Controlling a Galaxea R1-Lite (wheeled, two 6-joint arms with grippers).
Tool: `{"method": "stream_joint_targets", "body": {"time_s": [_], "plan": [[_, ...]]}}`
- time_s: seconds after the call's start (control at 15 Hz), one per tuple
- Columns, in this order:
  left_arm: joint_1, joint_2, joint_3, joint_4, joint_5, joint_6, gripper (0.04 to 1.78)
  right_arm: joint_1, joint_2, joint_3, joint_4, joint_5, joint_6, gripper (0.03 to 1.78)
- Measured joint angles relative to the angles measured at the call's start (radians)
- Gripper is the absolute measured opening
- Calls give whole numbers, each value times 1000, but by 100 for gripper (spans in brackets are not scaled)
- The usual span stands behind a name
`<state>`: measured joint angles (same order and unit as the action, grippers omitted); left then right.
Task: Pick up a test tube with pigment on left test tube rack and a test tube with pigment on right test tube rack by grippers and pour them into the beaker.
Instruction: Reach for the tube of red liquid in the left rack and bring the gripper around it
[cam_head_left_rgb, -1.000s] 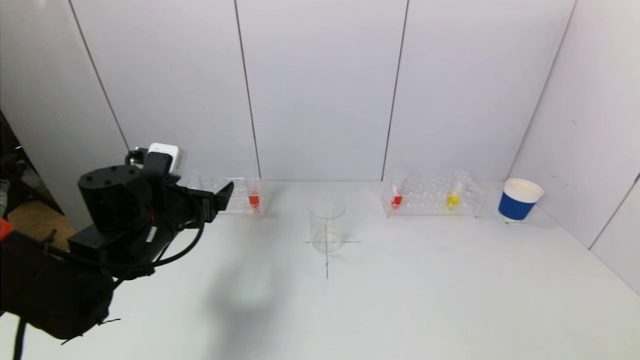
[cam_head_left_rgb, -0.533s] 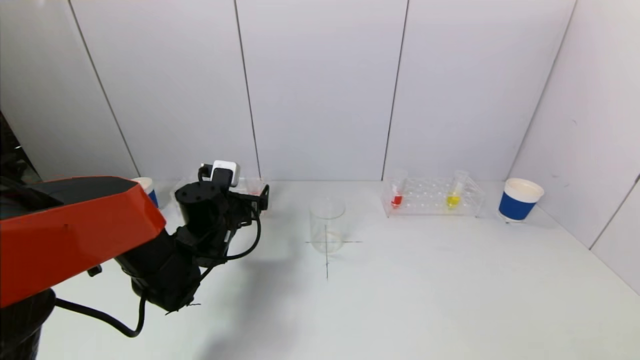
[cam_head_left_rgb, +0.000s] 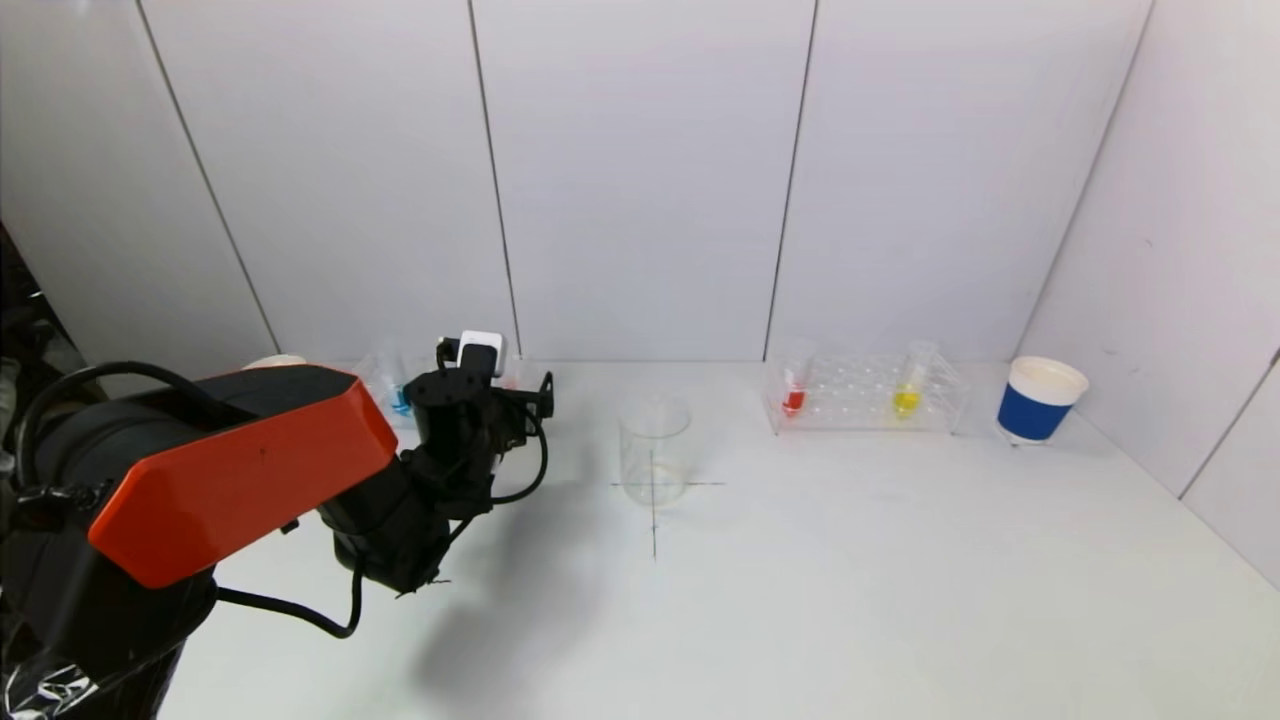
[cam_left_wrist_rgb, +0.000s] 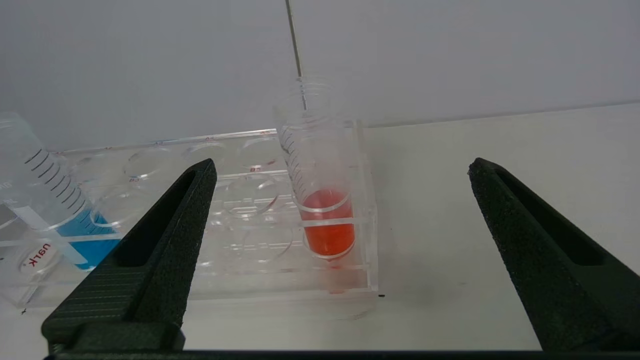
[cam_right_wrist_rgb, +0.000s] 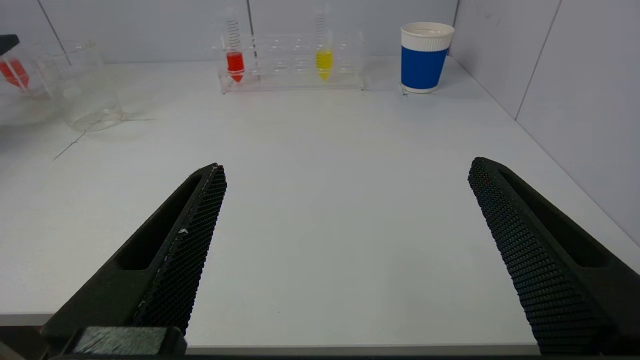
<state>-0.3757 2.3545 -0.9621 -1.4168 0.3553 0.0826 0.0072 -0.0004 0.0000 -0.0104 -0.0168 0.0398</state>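
Left gripper (cam_left_wrist_rgb: 340, 170) now nearer – orange-filled tube (cam_left_wrist_rgb: 322, 200), upright, racked

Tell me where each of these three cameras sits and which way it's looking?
Head view: high on the robot, looking down at the white table; the left arm reaches toward the left rack.
Left wrist view: on that arm, facing the red-orange tube between its open left end effector.
Right wrist view: low at the table's near edge, open right end effector in front.
Shared: the red-orange tube.
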Motion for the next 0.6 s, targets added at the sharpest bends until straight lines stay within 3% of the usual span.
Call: {"method": "stream_joint_targets", "body": {"time_s": [0.6], "plan": [[33,47,-72,39,0,-2,176,0,0,0,0,0,0,176]]}}
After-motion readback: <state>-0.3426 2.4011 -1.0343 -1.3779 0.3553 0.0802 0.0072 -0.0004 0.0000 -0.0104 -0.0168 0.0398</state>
